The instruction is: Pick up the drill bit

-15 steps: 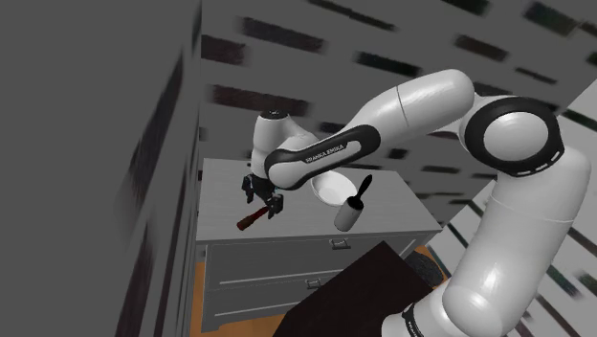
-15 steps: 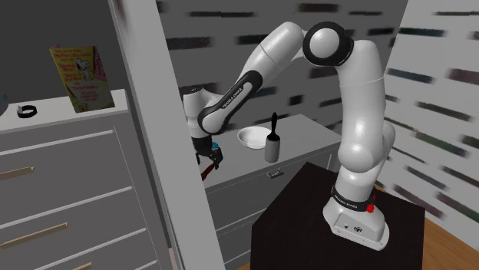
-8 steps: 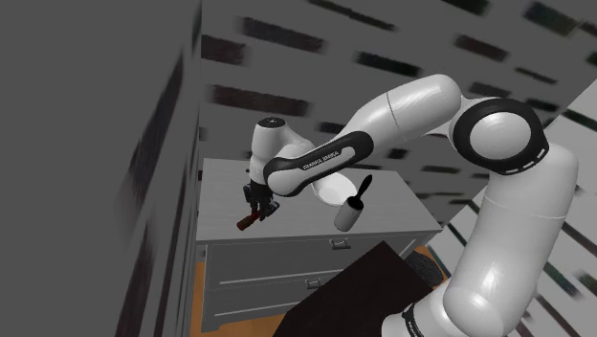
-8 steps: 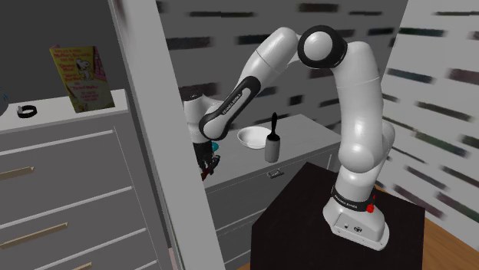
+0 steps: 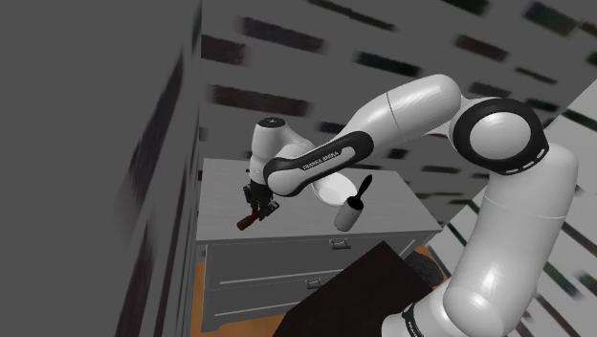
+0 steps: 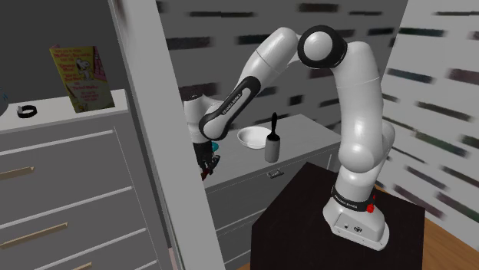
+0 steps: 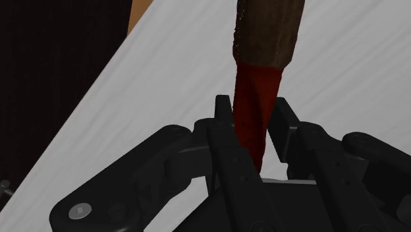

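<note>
The drill bit lies on the pale grey tabletop, close to its front edge and toward the side at the shoulder view's left. It has a red thin end and a thicker brown end. The brown end sticks out past the end effector, toward the shoulder view's lower left. In the wrist view the red end sits right between the two black fingers, and both fingers press against it, so the end effector is closed on the drill bit. The drill bit looks like it is resting on the tabletop or just over it; I cannot tell which. The white arm bends down over the tabletop from the shoulder view's right. Further along the tabletop, toward that view's right, there is a white bowl, partly behind the arm. Just in front of the bowl stands a small grey cup with a black brush sticking up out of it. Under the tabletop are grey drawers. The arm stands on a dark box. In the second exterior view, another set of drawers at the left holds a yellow book and a small black ring.
</note>
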Available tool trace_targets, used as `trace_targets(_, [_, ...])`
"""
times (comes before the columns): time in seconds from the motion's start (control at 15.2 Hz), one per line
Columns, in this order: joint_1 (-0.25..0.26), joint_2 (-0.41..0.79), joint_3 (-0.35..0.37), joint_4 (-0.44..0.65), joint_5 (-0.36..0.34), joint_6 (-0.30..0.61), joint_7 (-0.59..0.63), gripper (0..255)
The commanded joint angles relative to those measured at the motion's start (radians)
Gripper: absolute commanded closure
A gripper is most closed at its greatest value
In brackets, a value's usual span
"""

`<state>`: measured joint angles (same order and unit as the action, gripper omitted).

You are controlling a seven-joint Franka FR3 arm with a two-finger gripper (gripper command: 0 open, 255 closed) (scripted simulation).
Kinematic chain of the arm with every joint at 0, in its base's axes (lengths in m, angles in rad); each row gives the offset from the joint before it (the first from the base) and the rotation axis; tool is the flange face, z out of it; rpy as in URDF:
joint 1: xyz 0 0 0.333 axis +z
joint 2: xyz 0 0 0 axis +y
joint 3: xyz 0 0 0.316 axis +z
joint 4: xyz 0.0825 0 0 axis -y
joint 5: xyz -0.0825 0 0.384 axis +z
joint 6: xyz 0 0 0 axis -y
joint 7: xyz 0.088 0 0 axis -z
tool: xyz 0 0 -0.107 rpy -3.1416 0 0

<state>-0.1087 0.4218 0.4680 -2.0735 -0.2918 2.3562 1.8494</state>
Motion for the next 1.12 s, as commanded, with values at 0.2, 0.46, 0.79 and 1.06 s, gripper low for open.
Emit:
trace_targets(0.2, [-0.012, -0.04, 0.017, 0.003, 0.028, -0.04, -0.019, 255])
trace_targets(0.46, [-0.023, -0.08, 0.032, 0.009, 0.056, -0.081, -0.038, 255])
trace_targets(0.79, [-0.035, -0.126, 0.047, 0.023, 0.089, -0.135, -0.06, 255])
trace_targets(1.06, [-0.039, -0.145, 0.052, 0.031, 0.103, -0.158, -0.07, 255])
